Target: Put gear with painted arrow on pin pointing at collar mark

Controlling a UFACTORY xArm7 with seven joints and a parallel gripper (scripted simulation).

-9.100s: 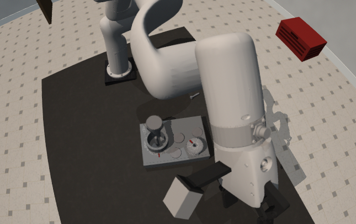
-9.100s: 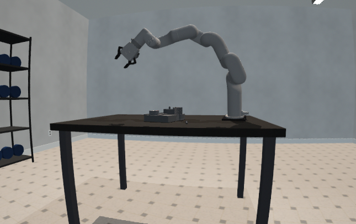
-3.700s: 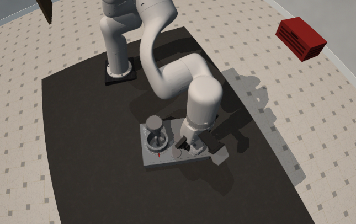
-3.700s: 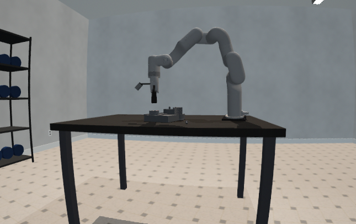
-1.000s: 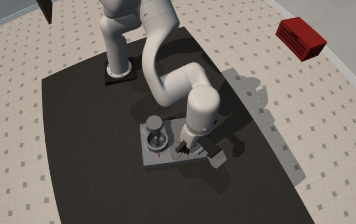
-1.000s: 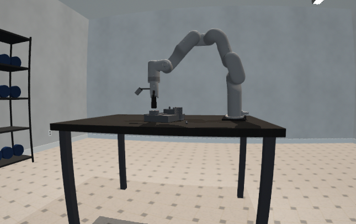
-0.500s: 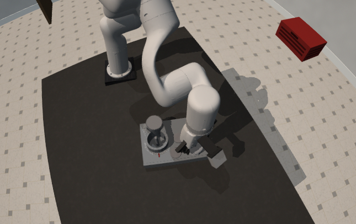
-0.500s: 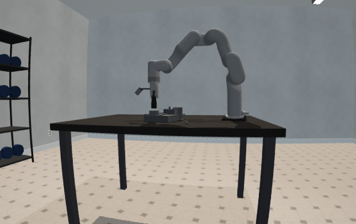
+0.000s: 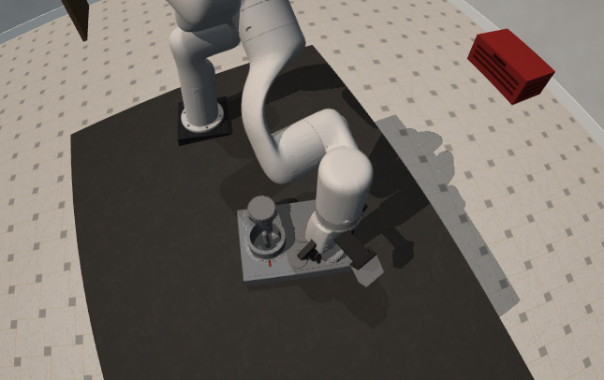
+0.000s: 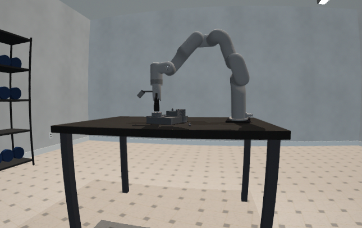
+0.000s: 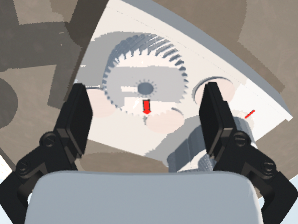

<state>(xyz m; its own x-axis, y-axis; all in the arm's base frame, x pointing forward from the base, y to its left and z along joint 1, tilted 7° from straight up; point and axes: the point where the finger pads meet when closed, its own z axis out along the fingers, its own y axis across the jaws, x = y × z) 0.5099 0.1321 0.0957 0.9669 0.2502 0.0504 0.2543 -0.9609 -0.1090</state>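
The gripper (image 11: pixel 145 119) is hanging over the timing case (image 9: pixel 259 271) with its two black fingers standing wide apart, and nothing is sitting between them. Right under the gap, the loose gear (image 11: pixel 144 75) is lying flat on the case. It is gray with small teeth all around, and a little red arrow (image 11: pixel 147 106) is showing on its face (pointing toward the gripper body in the wrist view). The fingers are not touching the gear; in the exterior view the gripper (image 10: pixel 156 106) is hovering just above it.

A small red mark (image 11: pixel 249 113) is showing on the case past the right-hand finger. In the top view the pin is standing inside a round collar at the far left of the case, with a red mark (image 9: pixel 270 262) near the case's front edge.

The case is resting on the dark table (image 9: pixel 153 283). The white arm (image 9: pixel 289 141) is bending down from its base (image 9: pixel 190 138).
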